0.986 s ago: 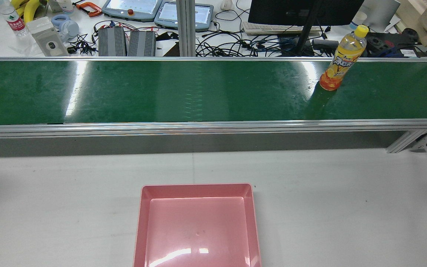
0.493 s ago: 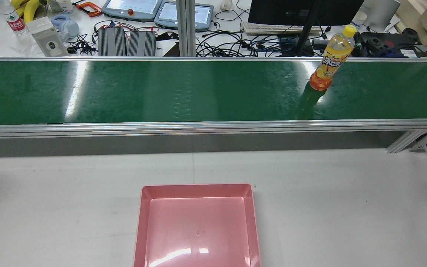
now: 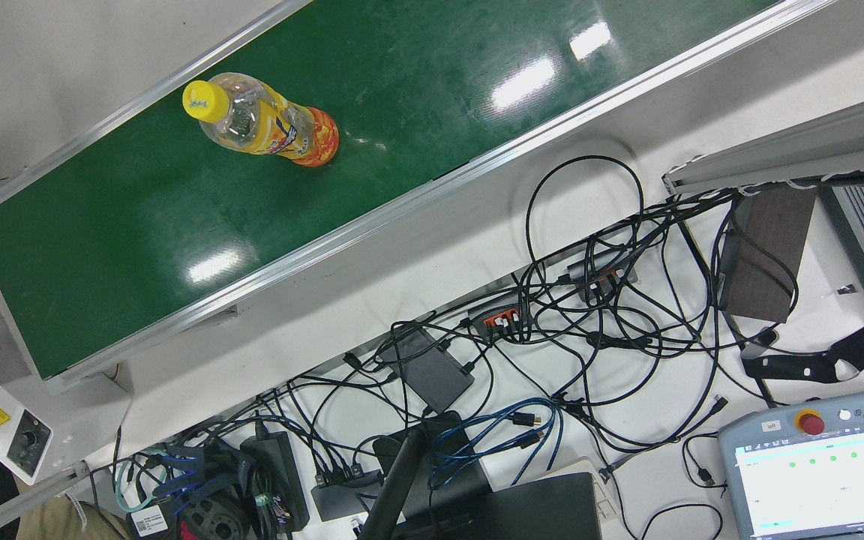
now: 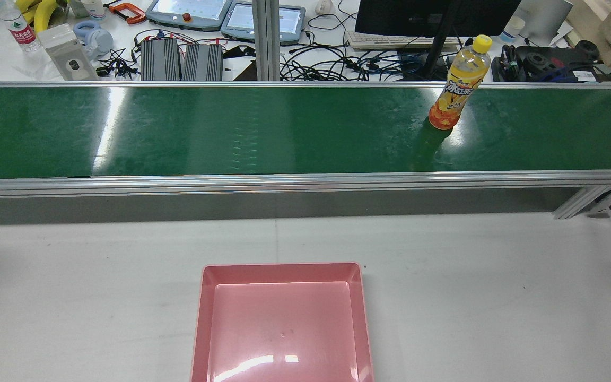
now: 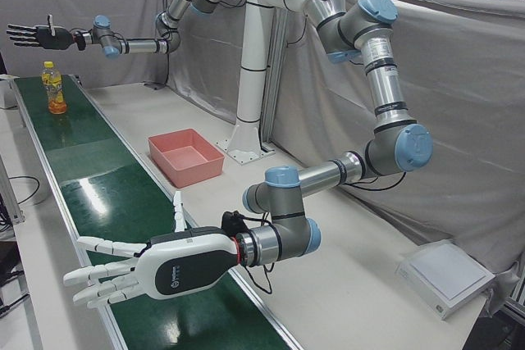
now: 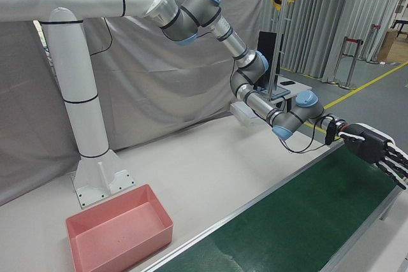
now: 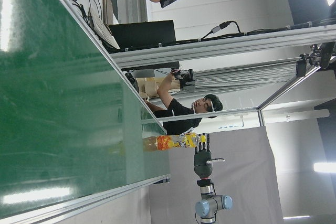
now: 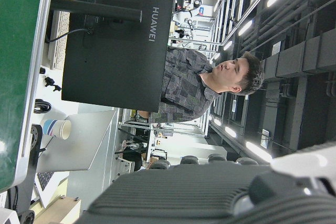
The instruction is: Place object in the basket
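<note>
While bottle (image 5: 54,90) stands on belt (image 5: 98,178) — right hand (image 5: 33,35) above, splayed, empty.

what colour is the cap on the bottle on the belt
Yellow. The cap on the bottle shows best in the front view.

Glossy green belt (image 4: 231,132), clear plastic bottle (image 4: 458,84), shiny pink plastic basket (image 4: 282,273)

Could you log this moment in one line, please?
bottle upright on belt; basket empty; left robot hand open; right robot hand open
</note>
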Controlling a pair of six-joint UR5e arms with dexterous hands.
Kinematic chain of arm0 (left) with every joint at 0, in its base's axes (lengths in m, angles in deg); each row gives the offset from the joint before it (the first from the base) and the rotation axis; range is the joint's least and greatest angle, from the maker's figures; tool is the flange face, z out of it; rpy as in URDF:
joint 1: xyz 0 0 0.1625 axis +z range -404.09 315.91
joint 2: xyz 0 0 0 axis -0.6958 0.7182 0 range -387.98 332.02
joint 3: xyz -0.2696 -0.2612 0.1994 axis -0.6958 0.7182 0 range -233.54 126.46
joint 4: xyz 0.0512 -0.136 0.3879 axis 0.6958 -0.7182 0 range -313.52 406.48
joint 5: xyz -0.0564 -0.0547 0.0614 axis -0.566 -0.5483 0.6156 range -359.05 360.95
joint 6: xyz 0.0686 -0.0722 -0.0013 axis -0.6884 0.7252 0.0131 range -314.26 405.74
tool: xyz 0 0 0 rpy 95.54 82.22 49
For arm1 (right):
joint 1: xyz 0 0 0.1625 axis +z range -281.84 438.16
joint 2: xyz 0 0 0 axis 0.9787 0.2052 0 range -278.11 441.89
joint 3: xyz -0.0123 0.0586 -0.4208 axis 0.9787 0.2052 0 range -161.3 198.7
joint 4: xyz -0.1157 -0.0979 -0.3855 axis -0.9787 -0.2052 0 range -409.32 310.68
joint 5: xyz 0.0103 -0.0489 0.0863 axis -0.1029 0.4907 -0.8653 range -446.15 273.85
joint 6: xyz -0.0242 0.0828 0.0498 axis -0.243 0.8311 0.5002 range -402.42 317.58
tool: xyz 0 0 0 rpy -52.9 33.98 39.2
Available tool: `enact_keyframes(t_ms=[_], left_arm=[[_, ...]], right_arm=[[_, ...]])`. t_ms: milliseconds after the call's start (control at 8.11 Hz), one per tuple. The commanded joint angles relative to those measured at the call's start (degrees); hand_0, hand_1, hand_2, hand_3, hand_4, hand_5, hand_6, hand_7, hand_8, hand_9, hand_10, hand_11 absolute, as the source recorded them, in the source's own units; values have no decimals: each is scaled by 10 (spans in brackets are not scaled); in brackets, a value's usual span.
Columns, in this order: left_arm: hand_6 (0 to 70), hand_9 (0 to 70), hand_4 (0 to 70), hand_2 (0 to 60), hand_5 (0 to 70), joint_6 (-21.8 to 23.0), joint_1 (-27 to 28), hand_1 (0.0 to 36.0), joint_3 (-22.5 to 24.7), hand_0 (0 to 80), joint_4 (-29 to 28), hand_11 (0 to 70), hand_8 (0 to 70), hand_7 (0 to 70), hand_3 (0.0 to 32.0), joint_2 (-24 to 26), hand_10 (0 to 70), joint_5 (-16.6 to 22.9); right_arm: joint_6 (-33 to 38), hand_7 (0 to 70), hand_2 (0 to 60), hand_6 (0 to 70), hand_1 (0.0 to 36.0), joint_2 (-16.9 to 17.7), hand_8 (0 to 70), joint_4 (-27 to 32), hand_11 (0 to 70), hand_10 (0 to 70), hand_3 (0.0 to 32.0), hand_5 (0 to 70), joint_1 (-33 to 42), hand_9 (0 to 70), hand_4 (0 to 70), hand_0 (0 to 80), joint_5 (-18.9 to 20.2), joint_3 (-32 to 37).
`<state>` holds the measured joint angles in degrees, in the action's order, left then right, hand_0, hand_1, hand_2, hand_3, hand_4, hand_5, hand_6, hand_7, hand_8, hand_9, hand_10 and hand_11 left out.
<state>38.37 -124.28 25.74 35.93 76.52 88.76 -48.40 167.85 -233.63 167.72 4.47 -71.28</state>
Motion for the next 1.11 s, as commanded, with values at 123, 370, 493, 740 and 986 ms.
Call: enact_keyframes(t_ms=[123, 370, 493, 740, 986], left_arm=[[39, 34, 234, 0, 80, 0, 1, 0, 0, 511, 0, 87, 30, 3, 110, 0, 58, 0], [57, 54, 259, 0, 103, 0, 4, 24, 0, 753, -5, 121, 48, 24, 84, 0, 72, 0], [61, 54, 266, 0, 107, 0, 3, 64, 0, 800, -8, 133, 48, 27, 76, 0, 78, 0], [58, 57, 259, 0, 112, 1, 4, 67, -3, 791, -8, 132, 50, 23, 84, 0, 77, 0], [56, 54, 252, 0, 117, 0, 5, 50, -3, 726, -8, 125, 48, 18, 78, 0, 74, 0]], right_arm=[[0, 0, 0, 0, 0, 0, 0, 0, 0, 0, 0, 0, 0, 0, 0, 0, 0, 1], [0, 0, 0, 0, 0, 0, 0, 0, 0, 0, 0, 0, 0, 0, 0, 0, 0, 0], [0, 0, 0, 0, 0, 0, 0, 0, 0, 0, 0, 0, 0, 0, 0, 0, 0, 1], [0, 0, 0, 0, 0, 0, 0, 0, 0, 0, 0, 0, 0, 0, 0, 0, 0, 0], [0, 0, 0, 0, 0, 0, 0, 0, 0, 0, 0, 0, 0, 0, 0, 0, 0, 0]])
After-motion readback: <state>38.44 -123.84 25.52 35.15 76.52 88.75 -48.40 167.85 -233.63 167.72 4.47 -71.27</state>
